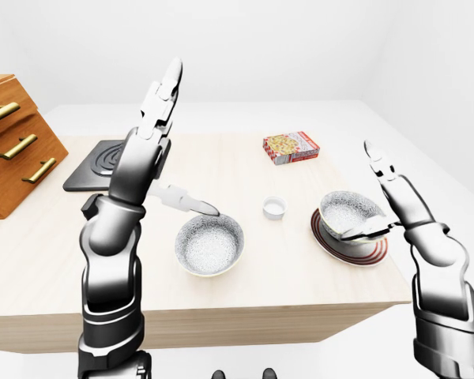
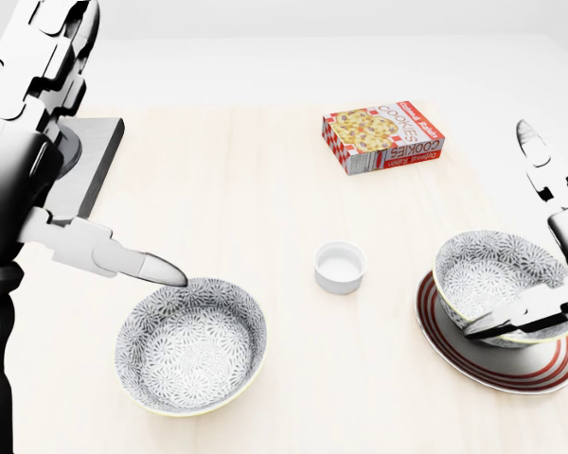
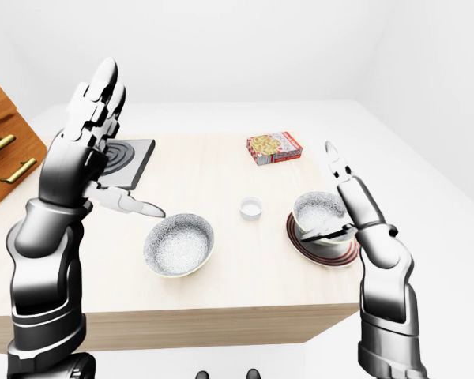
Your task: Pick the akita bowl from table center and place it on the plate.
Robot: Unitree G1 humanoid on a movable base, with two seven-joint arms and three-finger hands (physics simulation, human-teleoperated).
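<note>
The akita bowl (image 2: pixel 500 276), white with a grey flower pattern, sits upright on the red-ringed plate (image 2: pixel 511 371) at the right of the head view. My right hand (image 2: pixel 511 236) is raised beside the bowl, open, with its fingers (image 2: pixel 535 151) pointing up. Its thumb (image 2: pixel 506 320) crosses in front of the bowl's near rim without closing on it. My left hand (image 1: pixel 167 158) is held high at the left, open and empty. Its thumb (image 2: pixel 151 269) points toward a second patterned bowl (image 2: pixel 191 345).
A small white cup (image 2: pixel 340 267) stands between the two bowls. A cookie box (image 2: pixel 382 137) lies toward the top of the table. A dark square burner (image 1: pixel 107 162) and a wooden drawer cabinet (image 1: pixel 12 146) are at the left. The table's right edge runs just past the plate.
</note>
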